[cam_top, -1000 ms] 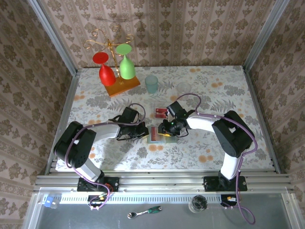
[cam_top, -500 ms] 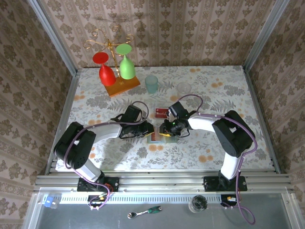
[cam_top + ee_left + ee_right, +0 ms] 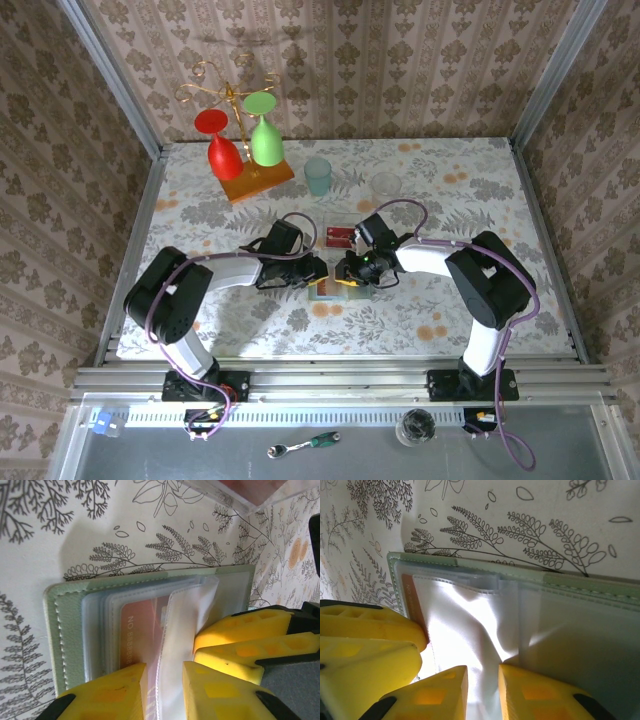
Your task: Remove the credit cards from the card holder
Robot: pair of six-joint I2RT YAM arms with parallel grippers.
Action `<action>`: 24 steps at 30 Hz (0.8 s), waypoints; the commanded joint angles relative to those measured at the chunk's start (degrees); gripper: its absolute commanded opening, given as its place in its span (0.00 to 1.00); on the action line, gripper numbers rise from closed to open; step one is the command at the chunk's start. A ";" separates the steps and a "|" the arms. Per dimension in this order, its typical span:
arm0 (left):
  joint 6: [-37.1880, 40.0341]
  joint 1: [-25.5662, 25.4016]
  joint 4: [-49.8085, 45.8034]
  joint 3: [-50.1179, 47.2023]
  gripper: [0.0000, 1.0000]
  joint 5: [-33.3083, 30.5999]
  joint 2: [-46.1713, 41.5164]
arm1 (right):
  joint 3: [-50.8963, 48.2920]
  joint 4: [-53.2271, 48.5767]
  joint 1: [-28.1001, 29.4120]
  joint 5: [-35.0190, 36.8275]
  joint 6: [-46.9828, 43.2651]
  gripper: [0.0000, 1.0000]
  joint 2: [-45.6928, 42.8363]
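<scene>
Left end effector [image 3: 162,682]: jaws a narrow gap apart, astride a clear sleeve [image 3: 185,625] of the card holder [image 3: 55,630]; whether they actually pinch it cannot be told.
Right end effector [image 3: 482,685]: jaws also narrowly parted over the crumpled sleeve; its grip cannot be told either.
Holder's place: lies open near the middle of the table [image 3: 450,200], with the left end effector at its 9 o'clock and the right at its 3 o'clock.
Cards: a red card [image 3: 142,635] sits inside a sleeve; another red card [image 3: 338,237] lies in a clear plastic box at the holder's 12 o'clock, a little apart.
Handling: the cards look thin, stiff, light and slick. The sleeves look soft and buckle easily. The holder is probably light enough to slide or lift unless one side is pinned. The best hold is likely a card's exposed edge at the sleeve mouth.
Writing: "NO" followed by a row of digits, perhaps eights, runs along the sleeved card; no brand is legible.
</scene>
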 commanded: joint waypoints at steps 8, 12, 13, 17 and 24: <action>-1.80 -0.75 2.46 1.28 0.25 1.80 2.33 | -1.53 -0.01 -0.47 -0.52 0.47 0.25 -1.49; -2.30 -0.82 3.21 1.53 0.21 2.09 2.50 | -1.68 0.09 -0.48 -0.59 0.54 0.25 -1.56; -2.33 -0.83 3.20 1.67 0.19 2.02 2.43 | -1.73 0.15 -0.51 -0.61 0.57 0.25 -1.55; -2.52 -0.85 3.15 2.06 0.15 2.19 2.41 | -1.86 0.16 -0.57 -0.78 0.48 0.24 -1.65; -2.73 -0.88 3.17 2.77 0.14 2.47 2.42 | -1.88 0.49 -0.65 -0.91 0.36 0.26 -3.21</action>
